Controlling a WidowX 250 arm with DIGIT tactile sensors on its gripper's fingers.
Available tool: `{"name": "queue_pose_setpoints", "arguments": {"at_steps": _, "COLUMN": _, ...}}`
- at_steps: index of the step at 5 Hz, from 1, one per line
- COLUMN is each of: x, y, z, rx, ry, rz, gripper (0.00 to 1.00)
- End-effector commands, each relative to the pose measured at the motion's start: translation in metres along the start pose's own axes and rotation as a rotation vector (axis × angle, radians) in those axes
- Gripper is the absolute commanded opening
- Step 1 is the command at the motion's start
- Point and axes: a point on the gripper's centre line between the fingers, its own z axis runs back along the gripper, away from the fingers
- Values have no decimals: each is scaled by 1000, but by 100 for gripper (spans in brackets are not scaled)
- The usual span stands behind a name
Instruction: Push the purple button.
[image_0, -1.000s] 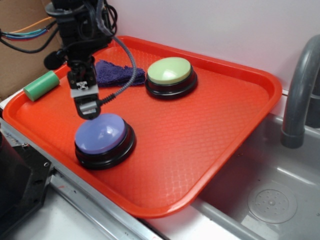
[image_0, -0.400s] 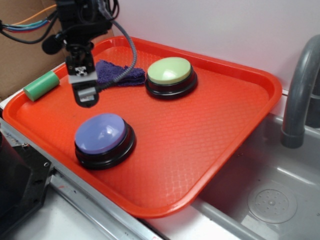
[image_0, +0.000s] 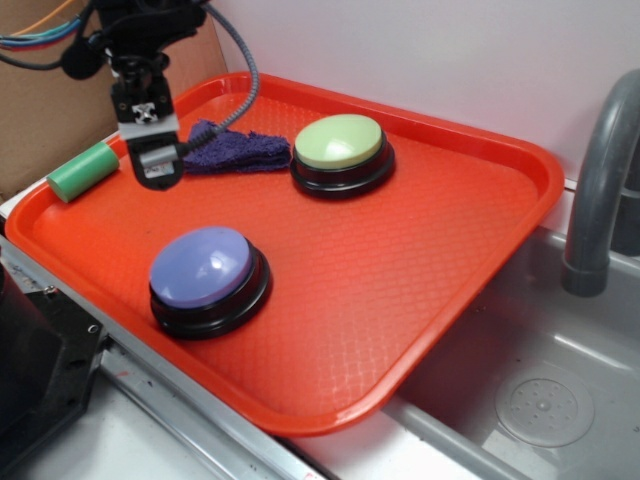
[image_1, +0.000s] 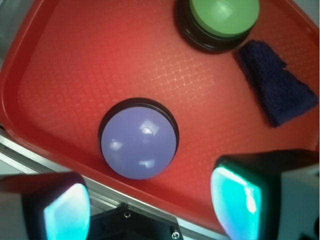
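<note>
- Hovering above the purple button, the gripper (image_0: 153, 168) touches nothing; in the wrist view its fingers (image_1: 235, 197) stand apart, empty.
- The purple button (image_0: 203, 266) sits near the tray's front-left edge.
- A green button (image_0: 338, 141) and dark cloth (image_0: 235, 150) lie behind.

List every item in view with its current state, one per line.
gripper: raised above the tray, holding nothing; open
purple button: upright on the tray, untouched
green button: upright on the tray, untouched
purple cloth: folded, lying flat beside the green button
green cylinder: on its side at the tray's edge
red tray: flat on the counter
faucet: no water seen running
</note>
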Motion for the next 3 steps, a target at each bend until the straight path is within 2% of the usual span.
{"name": "queue_pose_setpoints", "arguments": {"at_steps": 1, "x": 2, "y": 0, "z": 18, "rx": 17, "ry": -63, "rz": 21, "gripper": 100}}
{"name": "queue_pose_setpoints", "arguments": {"at_steps": 2, "x": 1, "y": 3, "z": 21, "rx": 20, "ry": -66, "rz": 38, "gripper": 100}}
{"name": "queue_pose_setpoints", "arguments": {"at_steps": 3, "x": -2, "y": 8, "z": 24, "rx": -14, "ry": -104, "rz": 54, "gripper": 100}}
